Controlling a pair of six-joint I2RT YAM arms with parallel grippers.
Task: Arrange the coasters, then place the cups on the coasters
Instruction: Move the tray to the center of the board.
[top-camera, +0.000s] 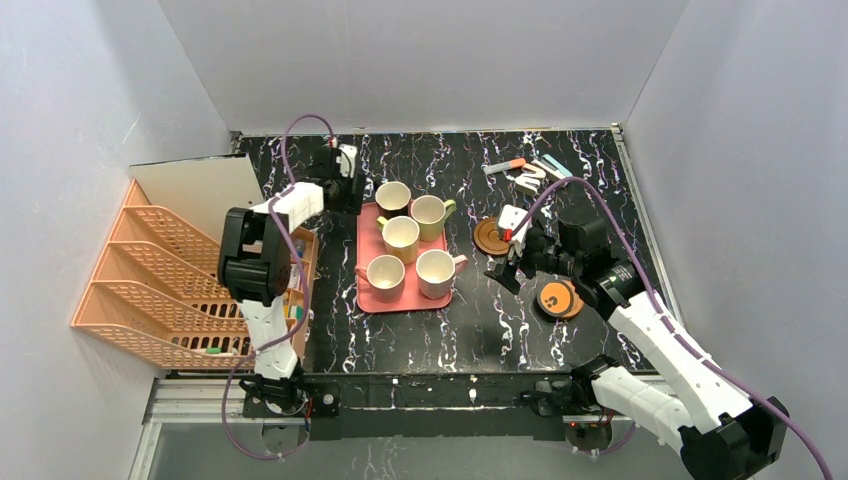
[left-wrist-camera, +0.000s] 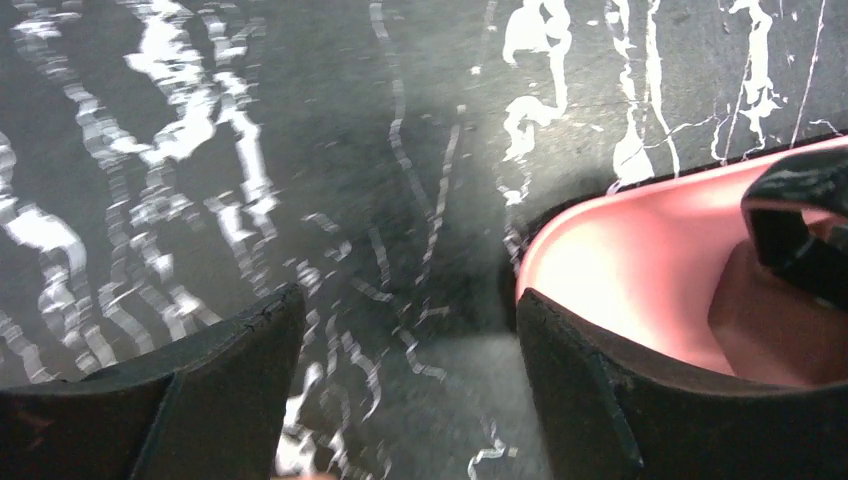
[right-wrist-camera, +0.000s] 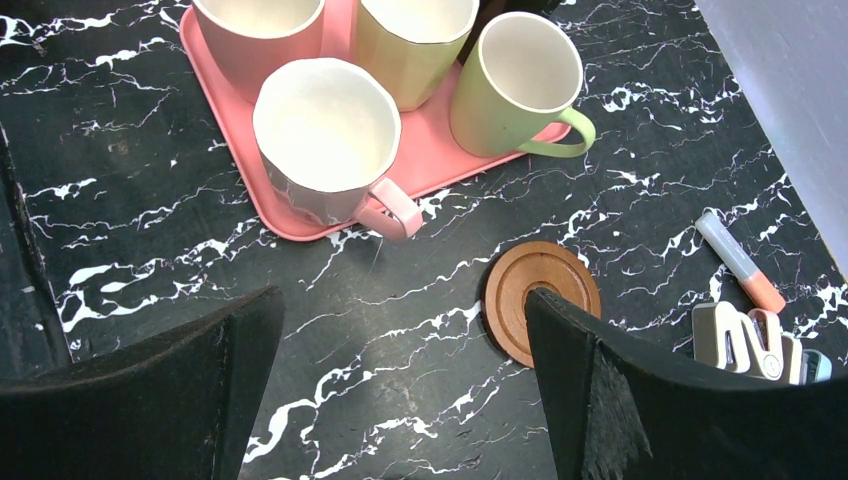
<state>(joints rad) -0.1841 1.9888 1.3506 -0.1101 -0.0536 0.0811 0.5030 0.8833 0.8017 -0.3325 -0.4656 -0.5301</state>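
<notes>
Table (top-camera: 480, 330): one, black with white veining; it carries everything below.
Rack (top-camera: 150, 290): one, orange mesh, tiered, at the left edge of the table.
Tray (top-camera: 410, 302): one, pink, rectangular, mid-table; it holds all the cups.
Left gripper (left-wrist-camera: 405, 310): jaws parted, nothing between them but bare table. It sits low at the tray's far-left corner, with one finger overlapping the tray rim in the wrist view.
Right gripper (right-wrist-camera: 400, 310): jaws spread wide and empty, over bare table just right of the tray.
Cups: five, all upright with cream insides, standing close together.
- dark brown cup (top-camera: 393, 197): far left of the tray.
- green cup (right-wrist-camera: 520, 85): far right, handle overhanging the tray edge.
- yellow-green cup (right-wrist-camera: 415, 45): centre.
- pink cup (top-camera: 385, 277): near left.
- pale pink cup (right-wrist-camera: 325, 140): near right, handle pointing off the tray.
Coasters: none under a cup.
- lone coaster (right-wrist-camera: 543, 300): brown, concentric rings, flat on the table just beside the right gripper's finger.
- coaster stack (top-camera: 558, 299): orange-brown, further right; number of discs cannot be told.
Marker (right-wrist-camera: 740, 262): one, orange-tipped, near the table's far-right edge.
</notes>
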